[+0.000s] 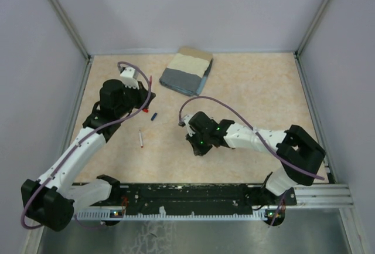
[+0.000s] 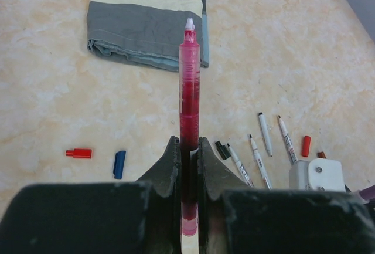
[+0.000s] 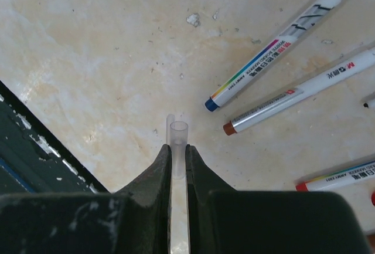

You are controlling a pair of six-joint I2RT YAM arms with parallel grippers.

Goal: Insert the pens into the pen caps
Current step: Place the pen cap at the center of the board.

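I read left pincer [image 2: 188,144] clamped on a red-barrelled pen [image 2: 189,84], tip toward the folded cloth [image 2: 146,25]. Right pincer [image 3: 178,148] clamped on a small clear tube [image 3: 179,132]. Loose pens [image 3: 281,34] lie near it on the surface [image 3: 88,43]; red cap [image 2: 78,153] and blue cap [image 2: 119,163] lie just apart

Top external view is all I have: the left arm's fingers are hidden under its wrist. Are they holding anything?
Observer: Yes. The left fingers are shut on a red translucent pen, its white tip pointing toward the folded cloth.
Operator: And the right arm?
Observer: The right fingers are shut on a small clear tube, open end outward, probably a cap.
Operator: I see just one loose pen. Others?
Observer: Three lie near the right fingers: a blue-ended pen, a brown-ended pen and a red-ended pen.
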